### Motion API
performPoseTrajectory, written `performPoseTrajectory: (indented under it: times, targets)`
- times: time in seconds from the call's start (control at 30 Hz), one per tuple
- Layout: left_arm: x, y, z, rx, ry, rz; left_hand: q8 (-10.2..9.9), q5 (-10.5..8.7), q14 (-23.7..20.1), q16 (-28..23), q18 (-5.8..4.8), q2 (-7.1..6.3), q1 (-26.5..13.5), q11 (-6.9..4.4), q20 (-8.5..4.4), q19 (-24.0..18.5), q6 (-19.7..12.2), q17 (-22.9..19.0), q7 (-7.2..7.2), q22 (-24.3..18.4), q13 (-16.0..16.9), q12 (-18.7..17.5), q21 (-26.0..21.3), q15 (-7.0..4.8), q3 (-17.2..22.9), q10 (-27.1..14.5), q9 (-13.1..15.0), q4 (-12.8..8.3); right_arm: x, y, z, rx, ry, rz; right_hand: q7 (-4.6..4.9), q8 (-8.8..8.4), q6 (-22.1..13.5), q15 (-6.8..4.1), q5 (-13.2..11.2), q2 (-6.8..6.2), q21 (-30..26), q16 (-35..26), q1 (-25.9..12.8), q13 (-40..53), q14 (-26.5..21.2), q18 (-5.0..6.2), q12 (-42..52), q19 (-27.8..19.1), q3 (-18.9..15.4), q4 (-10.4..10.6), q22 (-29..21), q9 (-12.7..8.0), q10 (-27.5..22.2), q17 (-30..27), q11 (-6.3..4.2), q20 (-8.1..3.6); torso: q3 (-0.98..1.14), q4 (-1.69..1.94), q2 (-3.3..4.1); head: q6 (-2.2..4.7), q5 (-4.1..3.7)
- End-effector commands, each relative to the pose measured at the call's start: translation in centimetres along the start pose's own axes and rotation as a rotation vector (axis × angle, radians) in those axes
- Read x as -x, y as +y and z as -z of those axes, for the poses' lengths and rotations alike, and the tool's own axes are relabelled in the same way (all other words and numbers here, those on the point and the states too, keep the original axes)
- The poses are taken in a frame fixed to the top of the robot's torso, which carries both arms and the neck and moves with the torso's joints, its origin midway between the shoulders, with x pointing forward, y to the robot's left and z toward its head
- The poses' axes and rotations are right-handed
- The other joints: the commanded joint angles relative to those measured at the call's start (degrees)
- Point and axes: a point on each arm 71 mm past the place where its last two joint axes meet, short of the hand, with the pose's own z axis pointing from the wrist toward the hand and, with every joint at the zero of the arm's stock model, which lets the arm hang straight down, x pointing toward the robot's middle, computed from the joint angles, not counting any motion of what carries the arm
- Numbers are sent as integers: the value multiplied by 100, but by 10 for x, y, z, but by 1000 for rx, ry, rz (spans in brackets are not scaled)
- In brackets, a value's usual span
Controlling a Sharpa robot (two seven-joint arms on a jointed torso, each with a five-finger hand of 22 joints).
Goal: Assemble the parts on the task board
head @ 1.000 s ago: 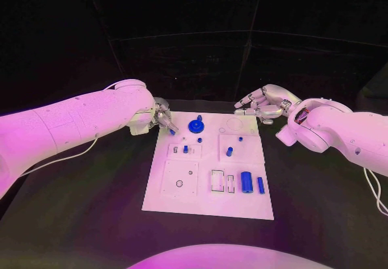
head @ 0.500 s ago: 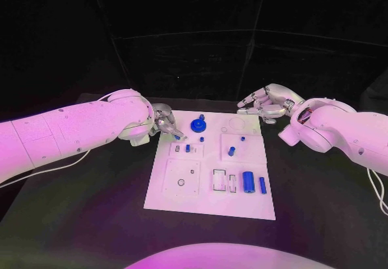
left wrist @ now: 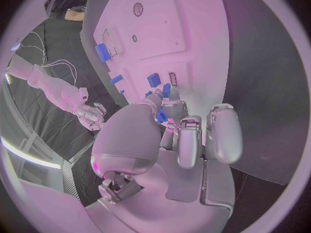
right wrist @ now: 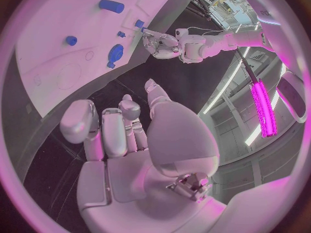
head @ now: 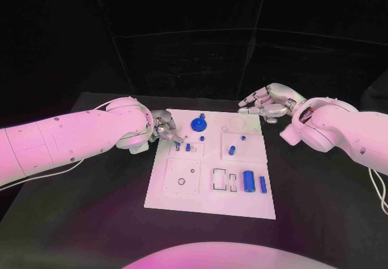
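Head view: white task board (head: 212, 185) flat mid black counter (head: 97, 207). Left hand (head: 165, 130) at board's far-left corner, fingers (head: 172, 137) bunched downward, pinching small blue part (head: 178, 144) just over a left-side slot. Beside it a short blue peg (head: 188, 147) upright in the board. Blue round knob piece (head: 197, 124) near far edge, centre. Blue peg (head: 231, 150) standing right of centre. Blue cylinder (head: 249, 181) w/ thinner blue bar (head: 262, 184) alongside, lying near-right. Right hand (head: 264, 105) off board's far-right corner, above counter, fingers curled in, nothing in them, apart from all parts.

Left wrist view: left hand (left wrist: 175, 134) w/ fingers (left wrist: 173, 108) pressed together on blue part (left wrist: 161, 117), tips down at task board (left wrist: 188, 31). Other blue pieces (left wrist: 153, 79) just beyond fingertips; blue cylinder (left wrist: 101, 52) farther along board. Right hand (left wrist: 90, 114) seen past board edge.

Right wrist view: right hand (right wrist: 123, 134), fingers (right wrist: 113, 127) folded toward palm, empty. Task board (right wrist: 58, 36) beyond, w/ knob piece (right wrist: 115, 53), blue cylinder (right wrist: 111, 5). Left hand (right wrist: 158, 42) at board's far side, fingers pointing down above board.
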Motion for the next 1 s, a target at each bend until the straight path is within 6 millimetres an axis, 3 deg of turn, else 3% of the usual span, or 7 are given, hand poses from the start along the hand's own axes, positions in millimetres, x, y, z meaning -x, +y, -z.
performPoseTrajectory:
  times: [0.03, 1.0]
  targets:
    - [-1, 0, 1, -1, -1, -31, 32, 23, 594, 19, 22, -26, -7, -8, -54, 34, -9, 1510, -28, 6, 1, 12, -13, -50, 597, 38, 13, -577, 0, 2, 0, 11, 6, 3, -3, 36, -23, -16, 30, 37, -25, -31, 1, -10, 155, 60, -38, -20, -35, 2, -7, -8, -41, -6, -18, -1, 5, 0, -1, -11, 2]
    - [-14, 2, -2, 32, 74, -107, 45, 23, 594, 19, 21, -92, -84, -8, -55, 37, -6, 1510, -28, 15, -2, 8, -13, -50, 763, 47, 20, -613, -1, 3, -1, 17, 13, 3, -3, 36, -23, -16, 30, 37, -25, -31, 1, -10, 155, 60, -38, -20, -35, 2, -7, -8, -41, -6, -18, -1, 1, -2, -3, -38, 4]
